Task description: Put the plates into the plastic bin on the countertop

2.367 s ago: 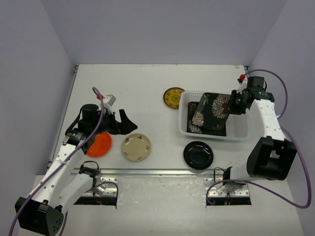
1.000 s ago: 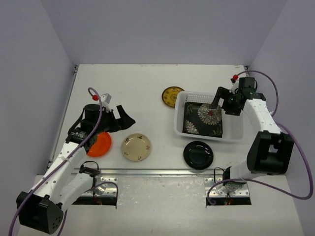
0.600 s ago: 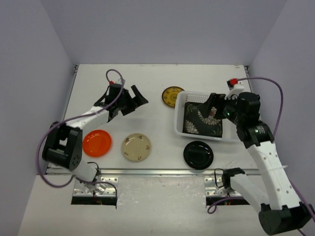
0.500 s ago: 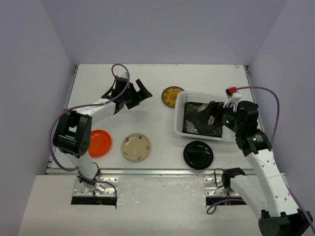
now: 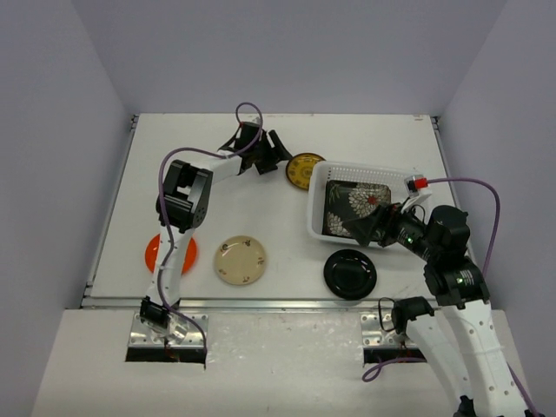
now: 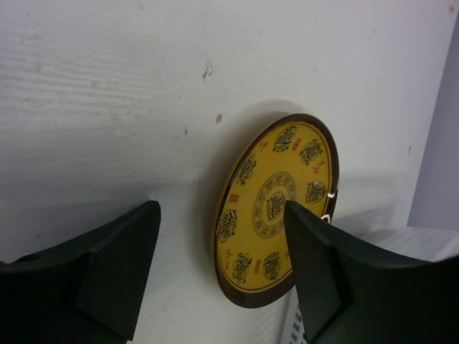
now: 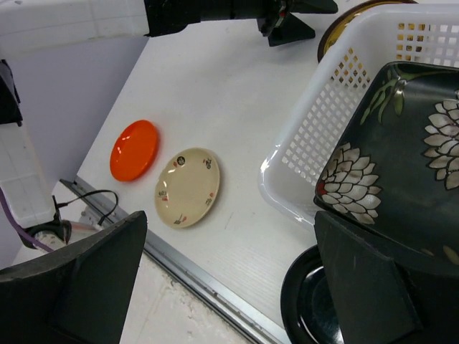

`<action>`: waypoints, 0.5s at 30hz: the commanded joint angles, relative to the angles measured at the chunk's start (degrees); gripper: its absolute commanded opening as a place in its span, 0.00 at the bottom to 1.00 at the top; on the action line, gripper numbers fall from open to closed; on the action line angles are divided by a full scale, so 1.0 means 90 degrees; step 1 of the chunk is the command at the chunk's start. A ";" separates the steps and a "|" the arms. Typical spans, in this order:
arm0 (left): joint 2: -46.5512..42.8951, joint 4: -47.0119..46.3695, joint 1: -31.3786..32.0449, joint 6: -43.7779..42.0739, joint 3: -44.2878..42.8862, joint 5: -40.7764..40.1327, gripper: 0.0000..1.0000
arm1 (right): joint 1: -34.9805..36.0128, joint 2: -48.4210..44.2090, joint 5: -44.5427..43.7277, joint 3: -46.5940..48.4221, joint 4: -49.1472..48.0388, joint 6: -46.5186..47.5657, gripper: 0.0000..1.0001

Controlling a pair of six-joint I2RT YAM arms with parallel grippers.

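Nearest the front edge of the countertop [image 5: 261, 208], three round plates lie flat and apart. The glossy black plate [image 5: 350, 274] is toward the right, the cream plate [image 5: 241, 260] is near the middle, and the orange plate [image 5: 178, 254] is to the left, partly hidden by the left arm. The right gripper [image 5: 369, 228] hangs above the near wall of the plastic bin [image 5: 365, 167] with its jaws wide apart and nothing between them. Its wrist view shows the cream plate and part of the bin through the gap.

The bin sits toward the right edge. A black floral square plate [image 7: 401, 158] is inside it, and anything beneath that plate is hidden.

Beyond the middle of the countertop, the patterned yellow plate [image 6: 276, 208] lies flat with its right rim just beside the bin's far-left corner. The left gripper [image 6: 222, 208] is low just left of this plate with its jaws parted. One finger [image 6: 315, 279] is at the plate's left edge and the other stands clear on bare countertop, so nothing is gripped.

The yellow plate looks like glazed ceramic, which would be stiff, light, slick and likely to chip. A pinch across the flat face would probably slip. The better hold is on the raised rim at the side away from the bin, with one finger under the lip. It should then be lifted level, so that it neither slides out nor knocks the bin's lattice wall.
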State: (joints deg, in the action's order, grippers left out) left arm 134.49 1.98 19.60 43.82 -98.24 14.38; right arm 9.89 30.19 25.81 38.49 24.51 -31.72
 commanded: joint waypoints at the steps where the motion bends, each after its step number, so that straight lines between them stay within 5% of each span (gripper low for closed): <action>1: 0.0859 0.0803 0.0142 -0.0160 -0.0711 0.0600 0.61 | -0.0005 -0.0015 0.0125 -0.0099 0.0049 0.0169 0.99; 5: 0.1140 0.1078 0.0156 -0.0356 -0.0960 0.0765 0.43 | -0.0005 -0.0044 0.0199 0.0068 0.0224 0.0398 0.99; 10: 0.1421 0.1348 0.0156 -0.0603 -0.1273 0.1200 0.35 | -0.0005 -0.0062 0.0288 0.0241 0.0264 0.0491 0.99; 15: 0.1379 0.1667 0.0156 -0.1005 -0.1387 0.1153 0.01 | -0.0005 0.0014 0.0363 0.0245 0.0264 0.0490 0.99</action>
State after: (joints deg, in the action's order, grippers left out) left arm 144.07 8.01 19.99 39.56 -110.58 24.74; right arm 9.89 30.05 27.73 38.49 27.90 -28.44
